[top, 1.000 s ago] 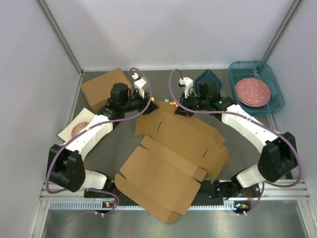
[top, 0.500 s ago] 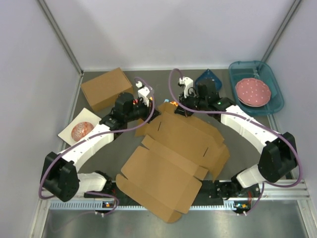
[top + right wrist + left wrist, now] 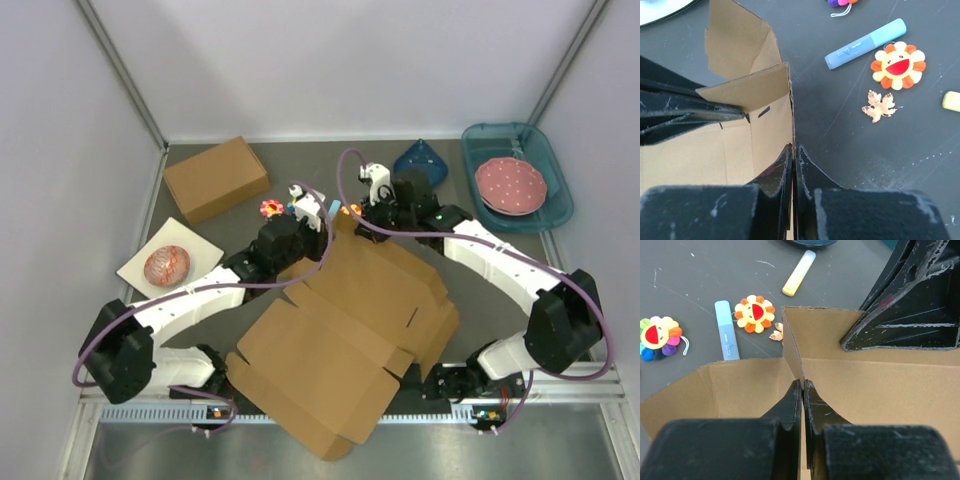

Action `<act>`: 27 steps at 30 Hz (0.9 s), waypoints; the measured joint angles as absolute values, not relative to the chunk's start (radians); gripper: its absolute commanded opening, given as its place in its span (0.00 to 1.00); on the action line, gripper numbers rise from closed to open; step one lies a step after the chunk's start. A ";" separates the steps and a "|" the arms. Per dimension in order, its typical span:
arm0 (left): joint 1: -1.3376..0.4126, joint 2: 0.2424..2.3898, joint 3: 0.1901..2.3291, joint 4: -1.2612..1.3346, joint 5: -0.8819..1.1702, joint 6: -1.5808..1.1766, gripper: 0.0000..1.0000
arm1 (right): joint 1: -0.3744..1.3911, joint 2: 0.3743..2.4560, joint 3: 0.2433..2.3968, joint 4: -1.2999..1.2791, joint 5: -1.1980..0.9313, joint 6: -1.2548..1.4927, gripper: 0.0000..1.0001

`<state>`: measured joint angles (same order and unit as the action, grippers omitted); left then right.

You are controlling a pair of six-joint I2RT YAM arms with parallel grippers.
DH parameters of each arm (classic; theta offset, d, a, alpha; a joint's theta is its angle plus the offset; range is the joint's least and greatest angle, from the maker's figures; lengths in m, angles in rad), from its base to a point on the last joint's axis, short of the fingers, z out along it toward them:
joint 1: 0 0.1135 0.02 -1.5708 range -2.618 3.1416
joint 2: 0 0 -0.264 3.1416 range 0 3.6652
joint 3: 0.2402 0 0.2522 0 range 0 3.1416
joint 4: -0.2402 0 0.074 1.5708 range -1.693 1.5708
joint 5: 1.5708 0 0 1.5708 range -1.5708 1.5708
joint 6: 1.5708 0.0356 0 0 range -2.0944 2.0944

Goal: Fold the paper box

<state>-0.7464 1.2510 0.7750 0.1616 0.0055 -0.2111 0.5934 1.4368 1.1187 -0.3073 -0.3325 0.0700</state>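
The paper box (image 3: 345,330) is a big brown die-cut sheet lying across the middle of the table, with its far end raised. My left gripper (image 3: 803,383) is shut on the edge of an upright flap (image 3: 792,342) at the far corner. My right gripper (image 3: 794,148) is shut on the edge of the adjoining far wall (image 3: 771,125). In the top view both grippers meet at that corner, the left gripper (image 3: 320,234) just left of the right gripper (image 3: 366,214). The cardboard hides the fingertips there.
A chunky ready-made brown box (image 3: 215,178) stands at the back left, with a white card bearing a reddish ball (image 3: 167,263) in front of it. A blue tray (image 3: 553,175) with a pink plate (image 3: 510,184) is back right. Flower toys (image 3: 755,314), markers (image 3: 726,330) and a leaf (image 3: 879,106) lie beyond the box.
My left arm has swung right to the box's far corner and shut on the flap. The far end of the sheet has stayed raised and the sheet has shifted slightly. The right gripper kept its grip.
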 measured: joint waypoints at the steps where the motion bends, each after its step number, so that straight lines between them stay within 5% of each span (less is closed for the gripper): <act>1: -0.759 1.255 0.775 0.171 -0.015 -0.210 0.00 | 0.594 1.434 1.119 -0.307 -0.329 0.072 0.00; 11: -0.908 1.348 0.776 0.273 -0.288 -0.180 0.01 | 0.609 1.428 1.110 -0.321 -0.271 0.072 0.00; 27: -1.045 1.480 0.898 0.226 -0.587 -0.212 0.18 | 0.614 1.428 1.110 -0.326 -0.246 0.071 0.00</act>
